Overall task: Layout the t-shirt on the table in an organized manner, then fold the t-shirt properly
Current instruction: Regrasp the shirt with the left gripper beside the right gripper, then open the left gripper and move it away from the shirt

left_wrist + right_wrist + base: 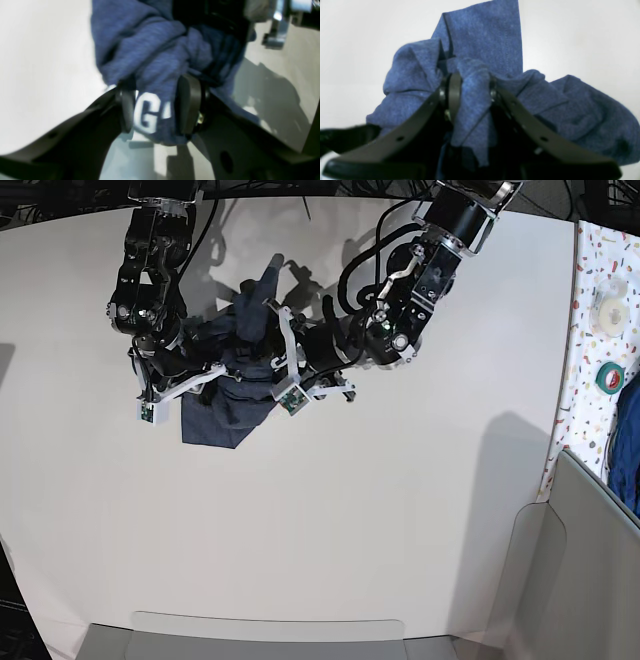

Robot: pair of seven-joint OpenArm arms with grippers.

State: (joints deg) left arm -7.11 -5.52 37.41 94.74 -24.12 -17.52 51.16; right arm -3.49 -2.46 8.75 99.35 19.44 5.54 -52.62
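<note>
1. The left end effector (155, 107) is part open around a bunched fold of the t-shirt (155, 50); its two dark pads stand fairly wide apart with cloth filling the gap, and a white block letter "G" shows between them
2. The right end effector (470, 92) pinches a narrower ridge of the same t-shirt (480, 40), with the cloth squeezed between its pads and hanging down below them
3. In the base view the left end effector (275, 375) comes in from 2 o'clock and the right end effector (190, 375) from 11 o'clock; both meet at the crumpled t-shirt (225, 415)
4. The t-shirt is a dark navy, heathered cloth, gathered into a heap of folds, not spread flat; one corner points down toward 6 o'clock and a peak of cloth rises toward 12 o'clock
5. It lies on the upper left part of the plain white worktop (330, 530), roughly at 11 o'clock from the centre
6. At 3 o'clock, along the worktop's edge, runs a speckled strip (592, 330) carrying a pale roll (608, 302) and a green roll (609, 377), well apart from the t-shirt
7. No containers can be made out with any certainty
</note>
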